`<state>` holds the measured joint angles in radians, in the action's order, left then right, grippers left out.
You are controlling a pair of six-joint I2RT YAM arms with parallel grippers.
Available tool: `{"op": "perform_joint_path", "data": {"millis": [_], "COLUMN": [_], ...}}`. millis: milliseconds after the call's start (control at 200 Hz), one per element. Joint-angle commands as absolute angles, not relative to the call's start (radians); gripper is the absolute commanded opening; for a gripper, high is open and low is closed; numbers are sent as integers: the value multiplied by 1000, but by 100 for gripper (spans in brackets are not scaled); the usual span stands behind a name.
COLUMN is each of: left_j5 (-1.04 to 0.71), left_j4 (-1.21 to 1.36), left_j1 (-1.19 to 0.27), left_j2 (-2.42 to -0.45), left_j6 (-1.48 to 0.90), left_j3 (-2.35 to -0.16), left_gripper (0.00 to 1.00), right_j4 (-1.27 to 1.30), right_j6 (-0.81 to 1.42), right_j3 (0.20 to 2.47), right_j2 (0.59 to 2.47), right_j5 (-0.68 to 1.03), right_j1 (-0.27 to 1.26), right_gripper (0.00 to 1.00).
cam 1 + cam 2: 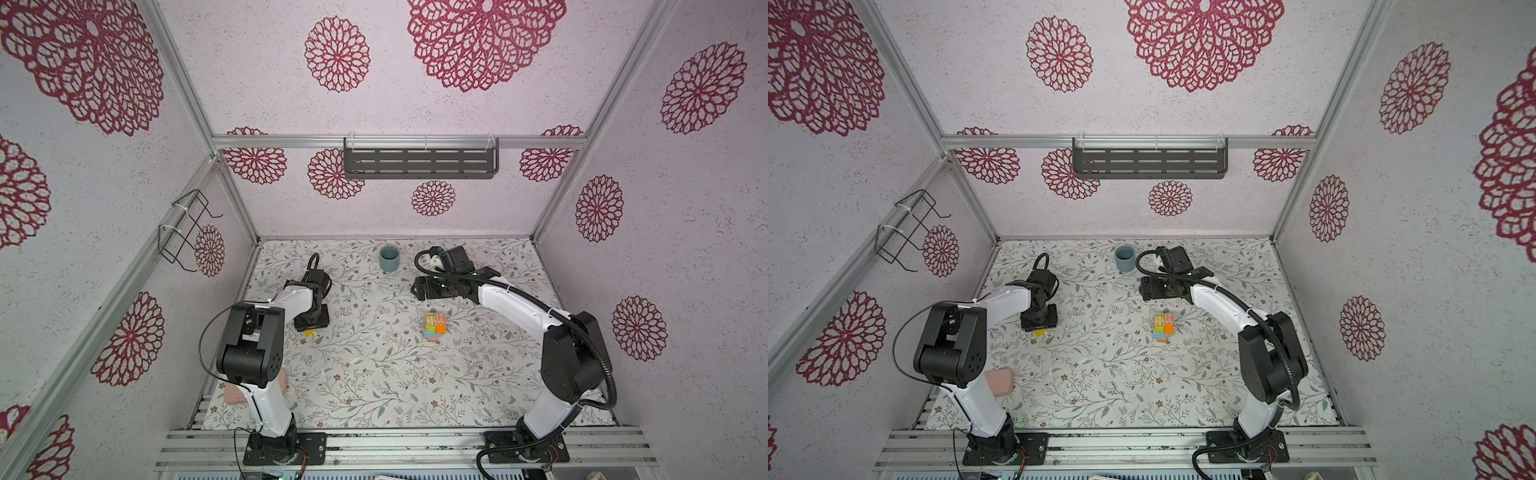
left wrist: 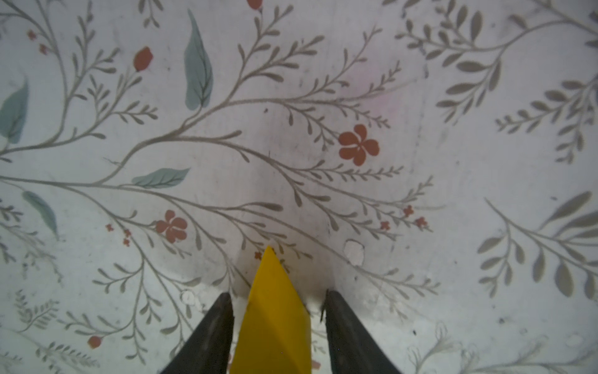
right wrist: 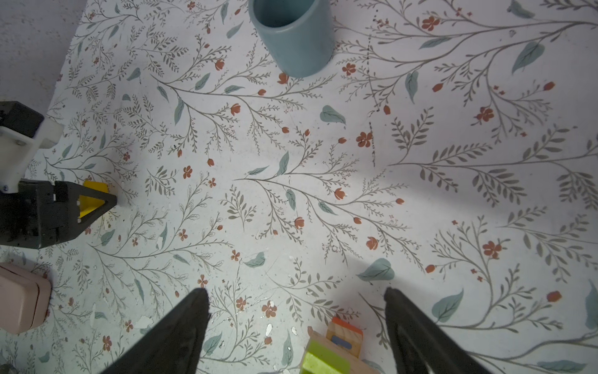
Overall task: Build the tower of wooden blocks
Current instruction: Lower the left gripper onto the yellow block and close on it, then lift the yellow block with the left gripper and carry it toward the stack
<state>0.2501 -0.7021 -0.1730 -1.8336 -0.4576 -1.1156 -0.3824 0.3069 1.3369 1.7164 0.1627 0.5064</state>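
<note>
Left gripper (image 2: 276,293) astride yellow wedge (image 2: 275,323), tip outward

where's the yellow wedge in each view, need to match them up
Both top views: yellow wedge left of centre, well left of the tower.
Left wrist: bottom centre, between the left gripper fingers.
Right wrist: left edge, inside those fingers.
Shared landmark: the left gripper, right at the wedge in every view.

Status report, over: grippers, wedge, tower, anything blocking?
Left gripper open, astride yellow wedge on table. Right gripper open, empty, near tower. Nothing between wedge and tower.
</note>
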Motion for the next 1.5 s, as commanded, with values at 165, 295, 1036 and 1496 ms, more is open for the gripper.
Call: {"op": "perform_joint_path", "data": {"millis": [165,295,1036,1496], "left_j5": [252,253,-175,-492], "left_j4": [-721,-722,-453,65], "left_j1": [-194,-192,-216,-361], "left_j2": [-1823,-1832,-1675,-1823], "left_j6": [-466,-468,-549,-719], "left_j3": [-1103,-1104,-1042,-962], "left_gripper": [47,45,23,23], "right_j4": [-375,-376,-390,-421], "right_j6": [311,309,315,344], "right_j3": [1350,1348,1343,1261], "right_j2": [1697,1693,1681,1562], "right_j5": [177,176,158,143], "right_j1": [502,503,484,432], "right_gripper": [88,89,90,90]}}
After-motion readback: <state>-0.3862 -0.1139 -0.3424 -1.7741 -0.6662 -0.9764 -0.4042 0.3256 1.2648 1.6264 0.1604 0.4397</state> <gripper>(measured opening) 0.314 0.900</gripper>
